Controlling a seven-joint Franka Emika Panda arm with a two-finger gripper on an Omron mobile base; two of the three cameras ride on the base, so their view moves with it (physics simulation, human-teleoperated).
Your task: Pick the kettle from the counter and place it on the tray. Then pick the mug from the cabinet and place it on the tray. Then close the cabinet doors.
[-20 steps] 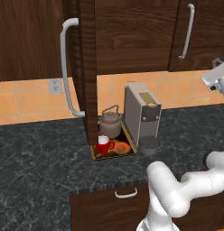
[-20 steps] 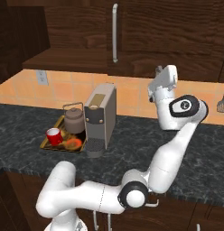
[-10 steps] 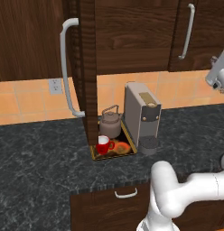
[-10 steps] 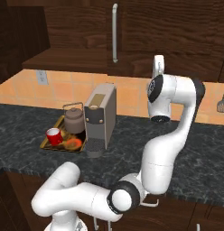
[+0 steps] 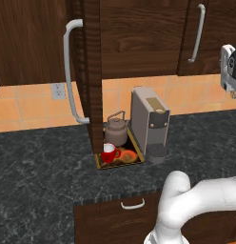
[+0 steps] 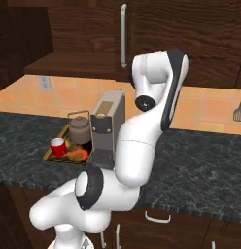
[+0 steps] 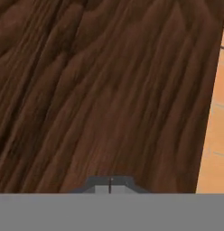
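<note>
The grey-brown kettle [image 5: 116, 129] [image 6: 79, 128] and the red mug [image 5: 109, 153] [image 6: 57, 146] both stand on the yellow-rimmed tray [image 5: 135, 159] [image 6: 49, 155] on the dark counter [image 5: 44, 171]. Above them one cabinet door [image 5: 92, 71] stands swung out, seen edge-on, with its bar handle [image 5: 69, 71] facing left. My gripper [image 7: 109, 185] is shut with nothing in it, its tips right up against a dark wood-grain door panel [image 7: 95, 90]. The hand [image 5: 229, 69] is high at the right edge of the left base view.
A tall grey coffee machine [image 5: 149, 123] [image 6: 108, 124] stands just right of the tray. A shut door with a bar handle [image 5: 198, 33] is at the upper right. A spatula [image 6: 239, 112] hangs on the orange tiled wall. A drawer [image 5: 133, 205] sits below the counter edge.
The arm has swung up and to the left in the right base view, towards the cabinets. The hand has risen slightly in the left base view. Kettle, mug and tray have not moved.
</note>
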